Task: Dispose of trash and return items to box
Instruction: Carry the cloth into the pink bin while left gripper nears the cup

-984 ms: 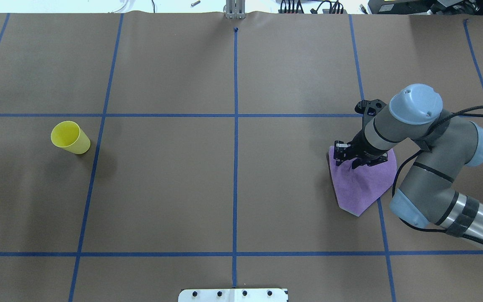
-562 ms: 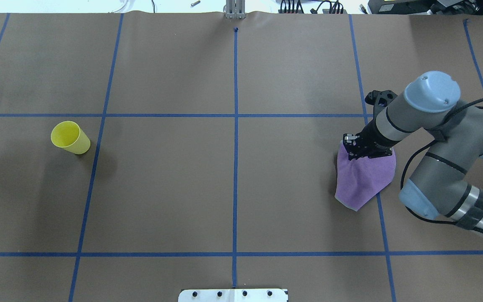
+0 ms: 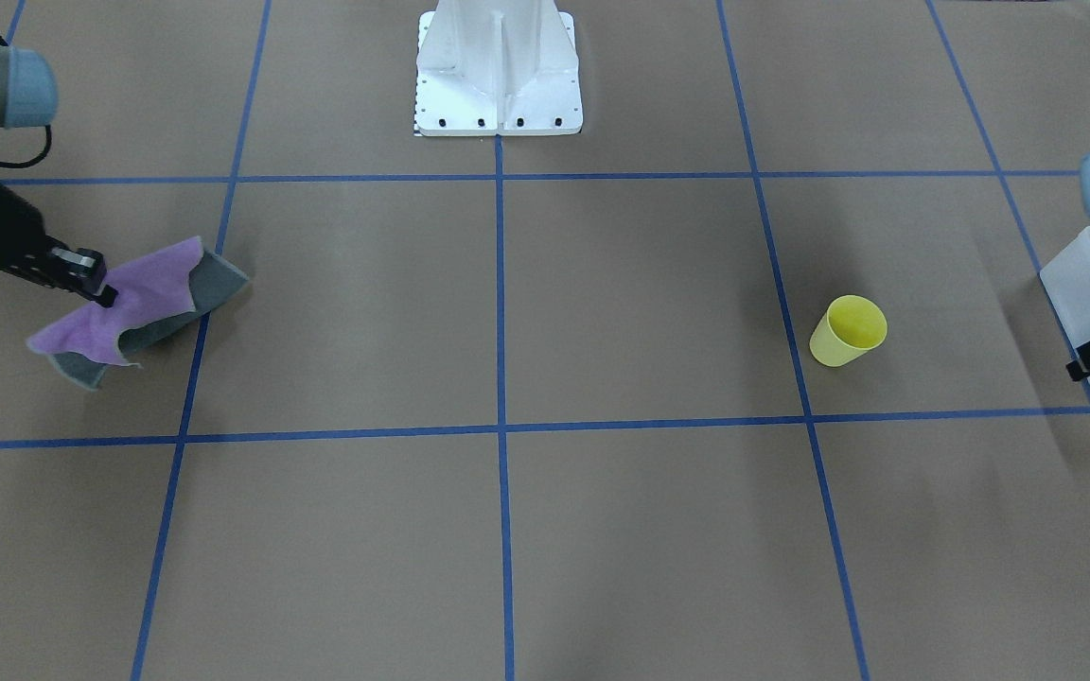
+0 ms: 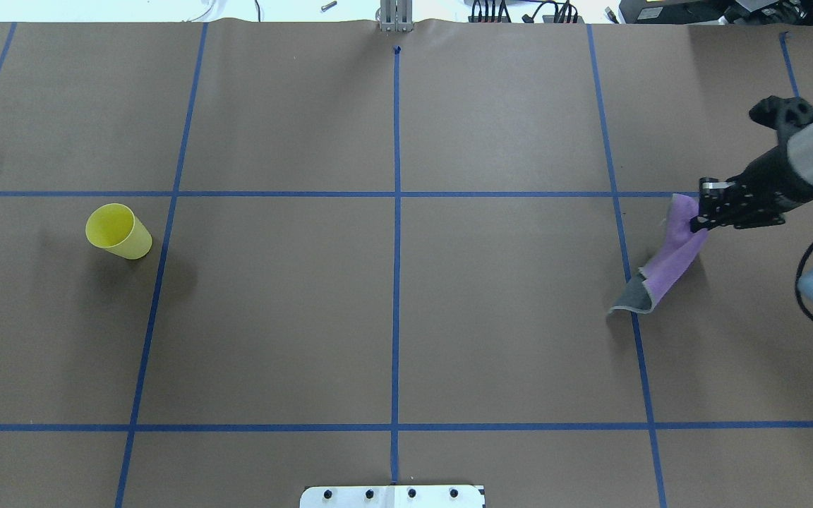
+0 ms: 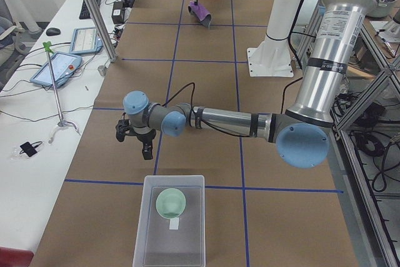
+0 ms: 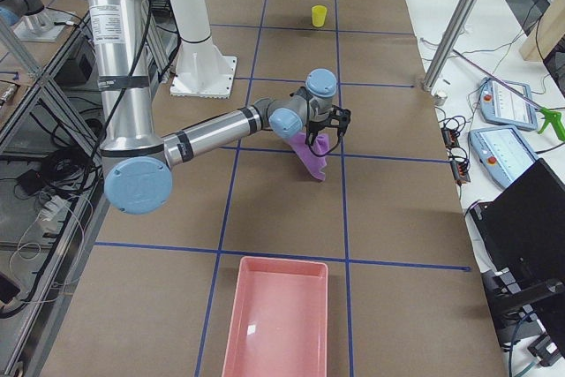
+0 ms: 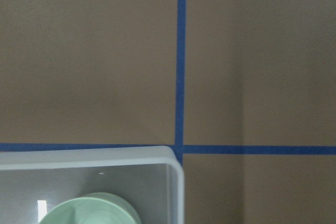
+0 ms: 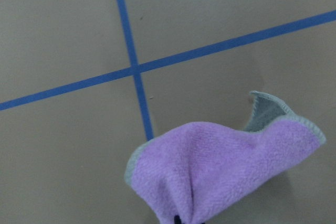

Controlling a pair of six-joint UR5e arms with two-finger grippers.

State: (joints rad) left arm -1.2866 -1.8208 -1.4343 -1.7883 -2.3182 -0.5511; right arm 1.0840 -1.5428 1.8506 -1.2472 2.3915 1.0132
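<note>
My right gripper [image 4: 701, 212] is shut on the top of the purple cloth [image 4: 666, 269], which hangs from it with its grey underside showing, above the table's right part. The cloth also shows in the front-facing view [image 3: 143, 293] and the right wrist view [image 8: 226, 171]. The yellow cup [image 4: 118, 231] stands upright on the left part, free. The mint-green bowl [image 5: 170, 202] sits inside the frosted box [image 5: 174, 178] at the table's left end. My left gripper [image 5: 134, 144] hovers just beside the box, fingers spread and empty.
A pink tray [image 6: 278, 315] lies at the table's right end, beyond the cloth. The white robot base [image 3: 498, 66] stands at the middle of the robot's edge. Blue tape lines grid the brown table [image 4: 392, 282].
My right gripper has lifted the purple cloth off the table and carried it to the right and a little forward. A bit of the left arm has come in at the overhead view's left edge.
</note>
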